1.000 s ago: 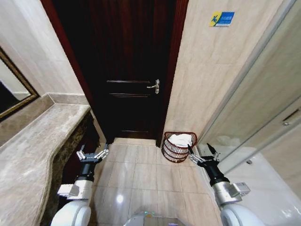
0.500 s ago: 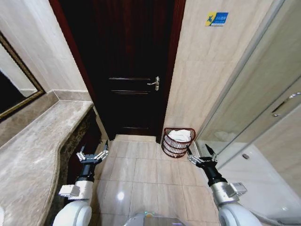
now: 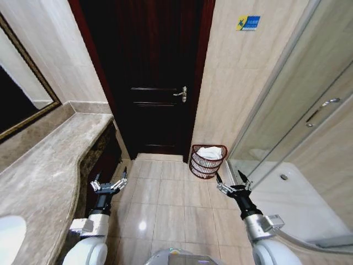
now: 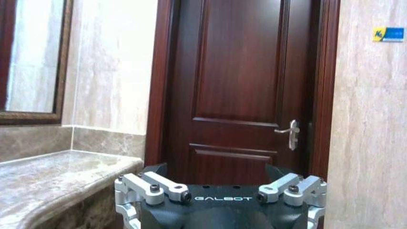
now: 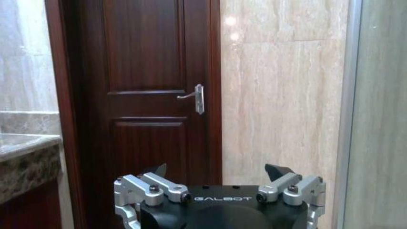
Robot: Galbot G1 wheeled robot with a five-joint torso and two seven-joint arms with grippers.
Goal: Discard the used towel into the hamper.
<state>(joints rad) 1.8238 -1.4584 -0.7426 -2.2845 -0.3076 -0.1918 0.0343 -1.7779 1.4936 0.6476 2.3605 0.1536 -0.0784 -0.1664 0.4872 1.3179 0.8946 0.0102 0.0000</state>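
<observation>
The hamper, a small round dark reddish-brown wire basket, stands on the tiled floor against the wall just right of the door. A white towel lies inside it, bunched at the top. My left gripper hangs open and empty over the floor beside the counter, well left of the hamper. My right gripper is open and empty too, a short way in front of the hamper and slightly to its right. Each wrist view shows its own gripper, left and right, with fingers spread and nothing between them.
A dark wooden door with a metal handle stands shut straight ahead. A marble counter with a white sink and a framed mirror runs along the left. A glass shower door lines the right. Tiled floor lies between.
The whole picture has shifted: the camera drew back, so door and hamper look smaller and farther, and the sink came into view. Both arms hold the same open pose.
</observation>
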